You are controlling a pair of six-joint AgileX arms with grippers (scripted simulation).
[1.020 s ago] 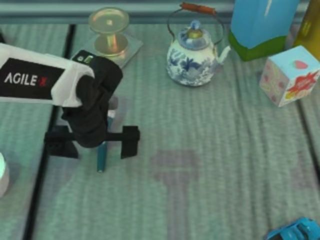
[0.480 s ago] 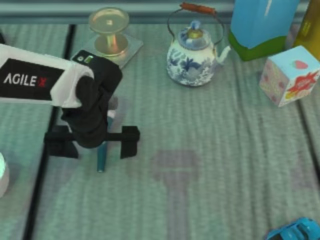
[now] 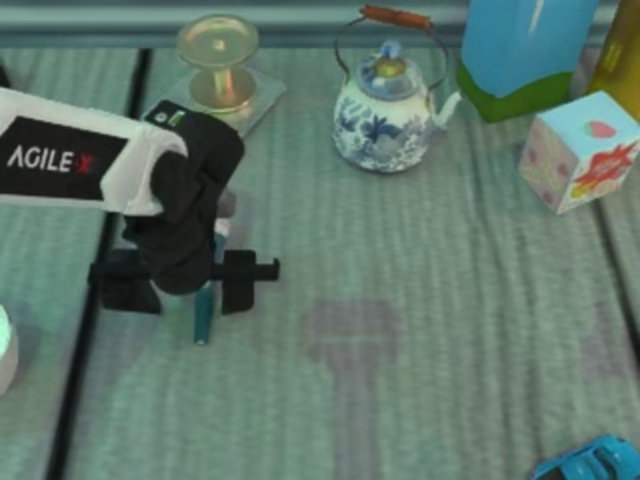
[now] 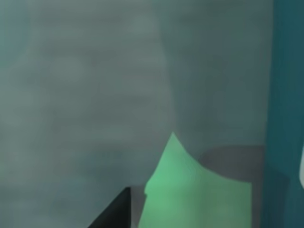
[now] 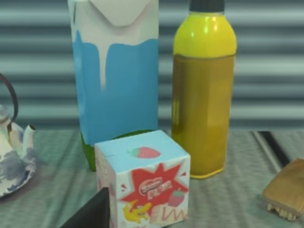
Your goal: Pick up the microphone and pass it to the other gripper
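Note:
The microphone (image 3: 204,318) lies on the table at the left, its teal handle pointing toward the near edge and its grey head peeking out beside the black wrist. My left gripper (image 3: 182,288) hovers straight over it, open, one black finger on each side of the handle and the right finger (image 3: 238,285) close to it. In the left wrist view the teal handle (image 4: 285,118) fills one edge, apart from a black fingertip (image 4: 114,213). The other gripper, my right one, is out of the top view; only a black part of it (image 5: 92,213) shows in the right wrist view.
Behind the left arm stands a gold stand (image 3: 217,60). A blue-flowered teapot (image 3: 385,110) is at the back middle. At the back right are a blue carton (image 3: 520,50), a yellow bottle (image 3: 618,50) and a strawberry box (image 3: 580,150). A blue toy car (image 3: 595,462) sits front right.
The left gripper's right finger has slid inward toward the microphone handle, narrowing the gap. The arm and the microphone have stayed in place.

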